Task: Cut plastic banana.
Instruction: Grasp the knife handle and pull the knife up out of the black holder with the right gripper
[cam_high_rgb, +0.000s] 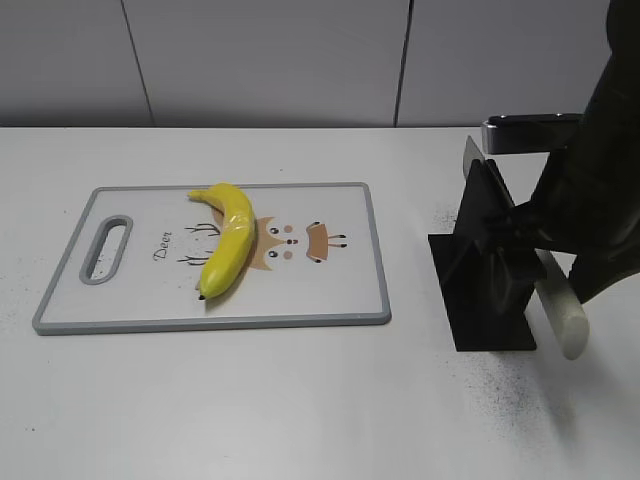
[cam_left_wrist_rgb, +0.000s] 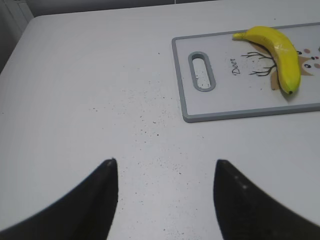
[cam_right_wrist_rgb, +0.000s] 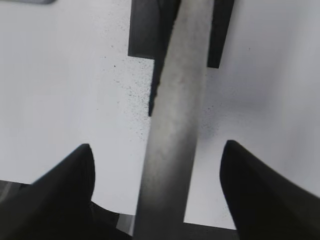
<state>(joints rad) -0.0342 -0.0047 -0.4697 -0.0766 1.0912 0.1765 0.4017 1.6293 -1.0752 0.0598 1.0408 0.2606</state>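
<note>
The plastic banana (cam_high_rgb: 228, 240) is glossy yellow and curved, and lies on the left-middle of the white, grey-rimmed cutting board (cam_high_rgb: 340, 290). It also shows in the left wrist view (cam_left_wrist_rgb: 282, 47). A knife with a pale round handle (cam_high_rgb: 562, 305) sits in a black stand (cam_high_rgb: 490, 270) to the right of the board. My right gripper (cam_right_wrist_rgb: 156, 147) is open, with one finger on each side of the handle (cam_right_wrist_rgb: 175, 125), both apart from it. My left gripper (cam_left_wrist_rgb: 165, 161) is open and empty over bare table, left of the board (cam_left_wrist_rgb: 210, 107), and is out of the exterior view.
The board has a grey handle slot (cam_high_rgb: 106, 250) at its left end and a deer drawing in the middle. The knife blade (cam_high_rgb: 472, 152) sticks up behind the stand. Dark specks dot the white table. A grey wall runs behind.
</note>
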